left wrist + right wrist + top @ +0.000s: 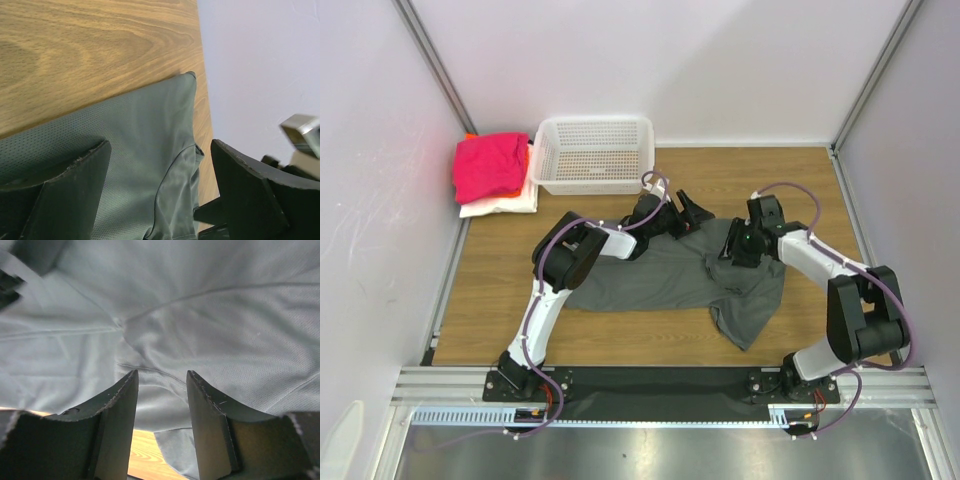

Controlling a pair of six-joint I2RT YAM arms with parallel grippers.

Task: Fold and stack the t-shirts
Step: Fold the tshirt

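Observation:
A dark grey t-shirt (665, 275) lies spread and rumpled on the wooden table, one sleeve hanging toward the front right. My left gripper (688, 215) is open just above its far edge; the left wrist view shows the shirt's cloth (140, 150) between the spread fingers (75, 185). My right gripper (740, 248) is open over the shirt's right shoulder part; the right wrist view shows grey cloth (200, 310) beyond the fingers (210, 410), nothing gripped. Folded magenta-pink (490, 165), orange (470, 137) and white (505, 203) shirts lie stacked at the far left.
A white plastic mesh basket (595, 155) stands at the back, left of centre, next to the stack. White walls close in the left, back and right sides. Bare wood (490, 300) shows left of the grey shirt.

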